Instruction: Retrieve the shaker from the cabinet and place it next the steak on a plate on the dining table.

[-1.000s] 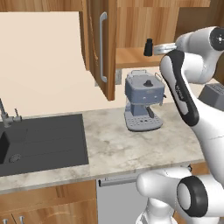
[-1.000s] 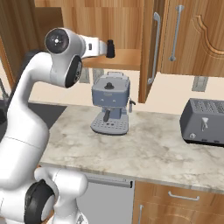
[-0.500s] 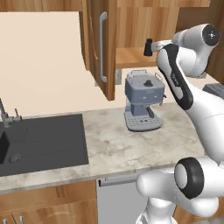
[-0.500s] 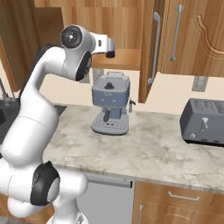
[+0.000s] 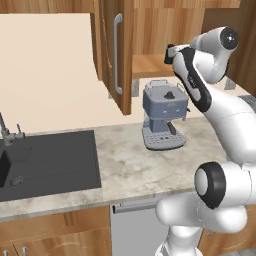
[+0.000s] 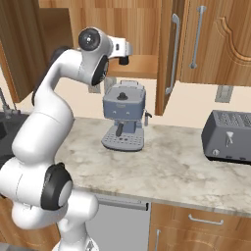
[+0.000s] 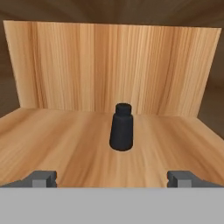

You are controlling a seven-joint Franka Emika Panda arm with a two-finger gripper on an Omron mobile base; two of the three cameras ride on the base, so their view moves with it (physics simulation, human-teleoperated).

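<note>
1. Inside the cabinet (image 5: 122,50), the shaker (image 7: 121,127) stands upright on the wooden shelf (image 7: 65,144), roughly mid-shelf, clear of the back panel.
2. Hand view: shaker sits centred ahead, between the lines of the 2 fingers (image 7: 43,178), which stand spread wide apart at the bottom corners. Fingers released, nothing grasped, no contact with the shaker.
3. Left base view: gripper (image 5: 170,53) is at the front edge of the open cabinet's shelf, pointing inward. Arm is bent high above the table (image 5: 130,170).
4. Right base view: gripper (image 6: 123,60) shows at the same shelf edge, just above the coffee machine (image 6: 123,115).
5. Cabinet door is swung open, its silver bar handle (image 5: 116,52) facing the left base camera.
6. Coffee machine stands on the table directly under the open cabinet.
7. Toaster (image 6: 229,136) is on the table well to the right of the coffee machine.
8. Dark sink (image 5: 47,162) is set into the table at left, with a faucet (image 5: 11,134) at its back edge.
9. Shaker itself can be partly made out in either base view; the arm covers the rest of it.
</note>
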